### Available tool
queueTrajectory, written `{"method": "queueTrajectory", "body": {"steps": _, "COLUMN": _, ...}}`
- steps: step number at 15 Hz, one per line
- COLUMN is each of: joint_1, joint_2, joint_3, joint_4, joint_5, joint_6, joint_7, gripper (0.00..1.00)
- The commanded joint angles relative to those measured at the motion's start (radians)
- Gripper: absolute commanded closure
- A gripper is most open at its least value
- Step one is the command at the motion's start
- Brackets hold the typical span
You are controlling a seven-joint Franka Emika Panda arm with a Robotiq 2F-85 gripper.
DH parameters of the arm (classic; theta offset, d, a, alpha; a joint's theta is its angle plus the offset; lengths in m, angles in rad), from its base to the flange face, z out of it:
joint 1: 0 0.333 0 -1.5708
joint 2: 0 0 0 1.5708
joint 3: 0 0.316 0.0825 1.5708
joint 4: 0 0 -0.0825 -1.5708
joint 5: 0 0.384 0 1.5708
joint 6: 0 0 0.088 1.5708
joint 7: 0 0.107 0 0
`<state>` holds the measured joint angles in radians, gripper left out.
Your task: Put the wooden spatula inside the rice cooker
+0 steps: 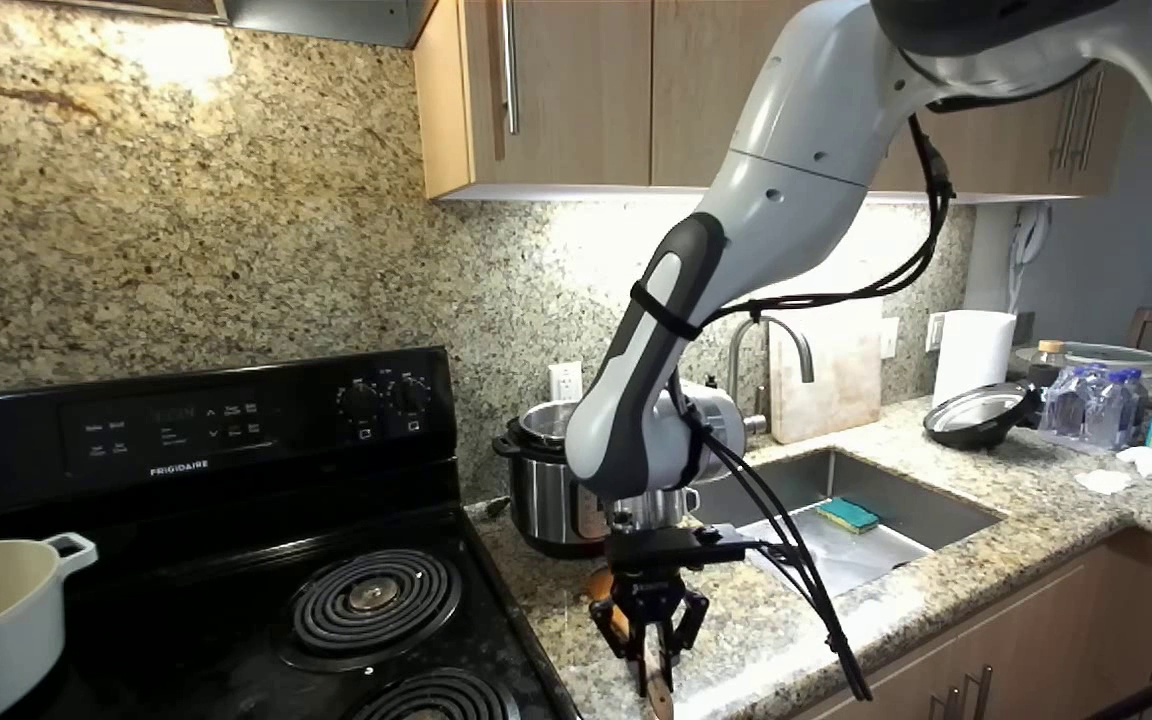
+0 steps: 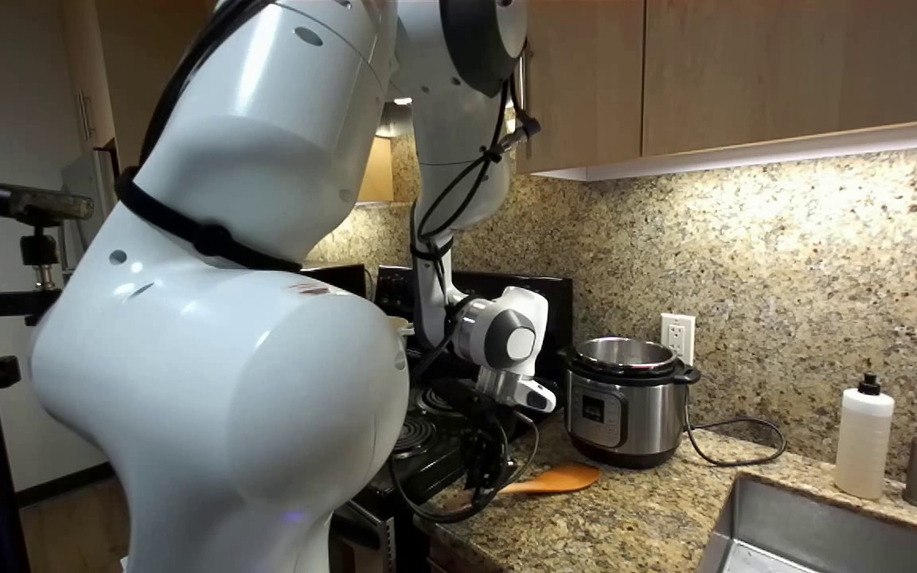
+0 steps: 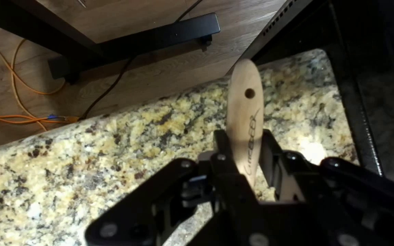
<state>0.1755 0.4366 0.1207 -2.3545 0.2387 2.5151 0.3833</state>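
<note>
Pinching spatula (image 2: 550, 481) by its handle (image 3: 245, 109) in our gripper (image 3: 245, 135), we probably want its head (image 2: 571, 477) free for cooker (image 1: 548, 505), gripper's eleven o'clock in an exterior view.

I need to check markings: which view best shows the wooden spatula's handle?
The wrist view: the wooden spatula's handle faces the camera, with its hole and somewhat blurred lettering in sight. Both exterior views show it small and partly hidden at the gripper; no lettering shows there.

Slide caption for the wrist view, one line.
Wrist view: end effector straddling the wooden spatula at its handle, near the edge of the speckled countertop.
</note>
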Motion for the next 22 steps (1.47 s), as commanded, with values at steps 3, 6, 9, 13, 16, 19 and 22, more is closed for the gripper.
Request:
{"method": "queueTrajectory", "body": {"steps": 3, "joint_1": -0.021, "joint_2": -0.177, "joint_3": 0.012, "joint_4": -0.143, "joint_5": 0.039, "joint_6": 0.031, "joint_7": -0.049, "gripper": 0.89}}
{"method": "queueTrajectory", "body": {"steps": 6, "joint_1": -0.025, "joint_2": -0.227, "joint_3": 0.015, "joint_4": -0.164, "joint_5": 0.041, "joint_6": 0.03, "joint_7": -0.063, "gripper": 0.89}}
{"method": "queueTrajectory", "body": {"steps": 9, "joint_1": -0.027, "joint_2": -0.268, "joint_3": 0.011, "joint_4": -0.168, "joint_5": 0.034, "joint_6": 0.024, "joint_7": -0.084, "gripper": 0.89}}
{"method": "queueTrajectory", "body": {"steps": 13, "joint_1": -0.036, "joint_2": -0.326, "joint_3": 0.002, "joint_4": -0.167, "joint_5": 0.021, "joint_6": 0.018, "joint_7": -0.12, "gripper": 0.89}}
{"method": "queueTrajectory", "body": {"steps": 16, "joint_1": -0.034, "joint_2": -0.373, "joint_3": -0.008, "joint_4": -0.17, "joint_5": -0.002, "joint_6": 0.018, "joint_7": -0.109, "gripper": 0.89}}
{"method": "queueTrajectory", "body": {"steps": 19, "joint_1": -0.035, "joint_2": -0.419, "joint_3": -0.009, "joint_4": -0.18, "joint_5": 0.002, "joint_6": 0.022, "joint_7": -0.115, "gripper": 0.89}}
{"method": "queueTrajectory", "body": {"steps": 22, "joint_1": -0.037, "joint_2": -0.464, "joint_3": -0.011, "joint_4": -0.193, "joint_5": 0.007, "joint_6": 0.022, "joint_7": -0.123, "gripper": 0.89}}
